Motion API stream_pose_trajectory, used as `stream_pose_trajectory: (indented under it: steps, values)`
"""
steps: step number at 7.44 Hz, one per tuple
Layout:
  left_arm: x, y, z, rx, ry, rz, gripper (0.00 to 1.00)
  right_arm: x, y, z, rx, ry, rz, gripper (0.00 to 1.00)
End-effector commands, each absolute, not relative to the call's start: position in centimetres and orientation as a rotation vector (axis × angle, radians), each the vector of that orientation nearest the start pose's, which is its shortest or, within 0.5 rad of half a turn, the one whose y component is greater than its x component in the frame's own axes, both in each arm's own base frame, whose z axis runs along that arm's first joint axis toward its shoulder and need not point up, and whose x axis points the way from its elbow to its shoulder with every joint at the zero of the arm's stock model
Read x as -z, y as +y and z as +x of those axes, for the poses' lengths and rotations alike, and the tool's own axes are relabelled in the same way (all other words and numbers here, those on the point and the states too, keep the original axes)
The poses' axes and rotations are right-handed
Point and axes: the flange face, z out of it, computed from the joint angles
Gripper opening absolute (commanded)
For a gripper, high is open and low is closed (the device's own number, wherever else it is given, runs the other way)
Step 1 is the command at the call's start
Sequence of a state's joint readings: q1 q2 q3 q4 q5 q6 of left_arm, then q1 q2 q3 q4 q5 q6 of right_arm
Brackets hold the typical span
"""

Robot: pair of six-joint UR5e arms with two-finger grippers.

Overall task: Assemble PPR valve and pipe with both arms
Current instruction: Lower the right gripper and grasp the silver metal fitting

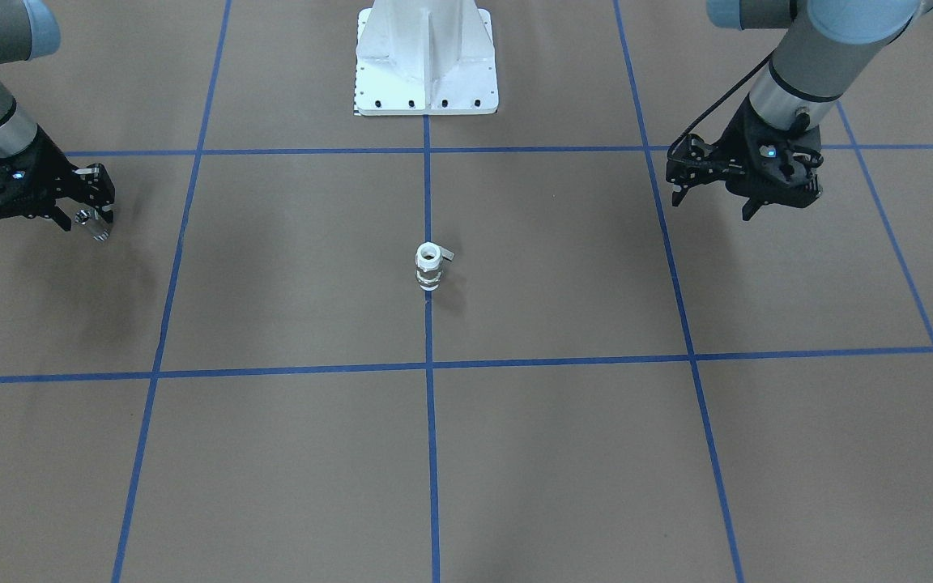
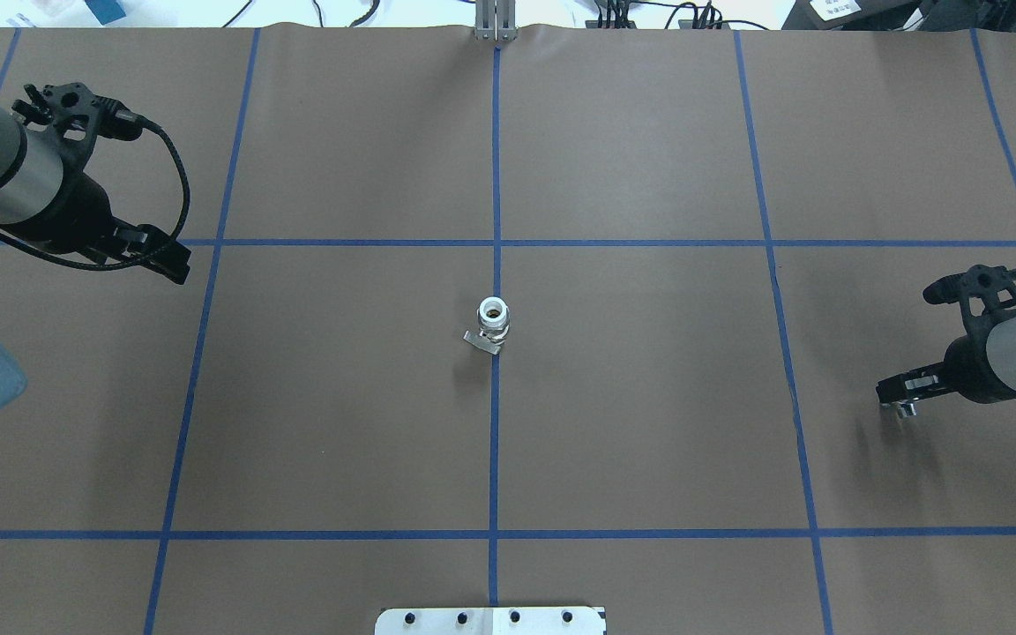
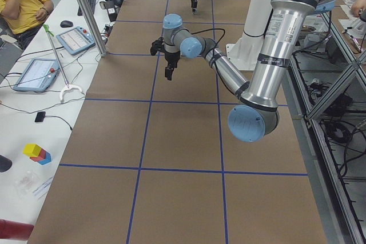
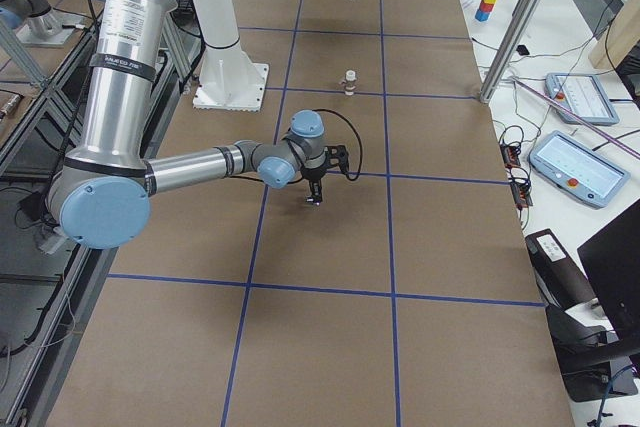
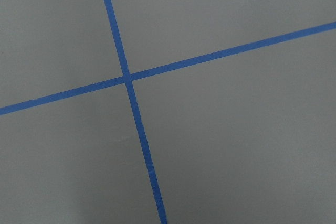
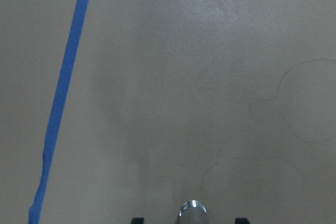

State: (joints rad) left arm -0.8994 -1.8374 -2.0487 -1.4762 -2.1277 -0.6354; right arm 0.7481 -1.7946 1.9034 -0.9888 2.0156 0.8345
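The white PPR valve [image 1: 428,267] stands upright on the centre blue line, its open top up and its grey lever at its side; it also shows in the overhead view [image 2: 492,322] and the right view [image 4: 350,81]. My right gripper [image 1: 96,217] is closing on the small silver pipe [image 1: 99,226], just above the table far to the valve's side; the pipe's tip shows in the right wrist view [image 6: 193,212]. My left gripper [image 1: 679,185] [image 2: 160,256] hangs empty and looks open on the other side, far from the valve.
The white bolted pedestal [image 1: 426,61] stands behind the valve. Blue tape lines [image 5: 128,77] grid the brown table. Side benches with tablets [image 4: 575,162] and a seated person [image 3: 20,1] lie beyond the table's long edge.
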Motion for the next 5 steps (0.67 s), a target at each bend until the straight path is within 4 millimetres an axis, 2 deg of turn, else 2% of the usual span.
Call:
stream_pose_trajectory:
  steps: [1, 2, 5]
  values:
    - [-31.30, -46.61, 26.77, -0.215, 0.813, 0.177, 1.00, -54.10, -35.83, -25.28, 0.141, -0.786, 0.142, 0.52]
    - [-31.30, -46.61, 26.77, -0.215, 0.813, 0.177, 1.00, -54.12, -35.82, -25.28, 0.142, -0.785, 0.142, 0.49]
    - [-31.23, -46.58, 26.74, -0.214, 0.814, 0.178, 1.00, -54.72, -35.51, -24.84, 0.139, -0.775, 0.132, 0.50]
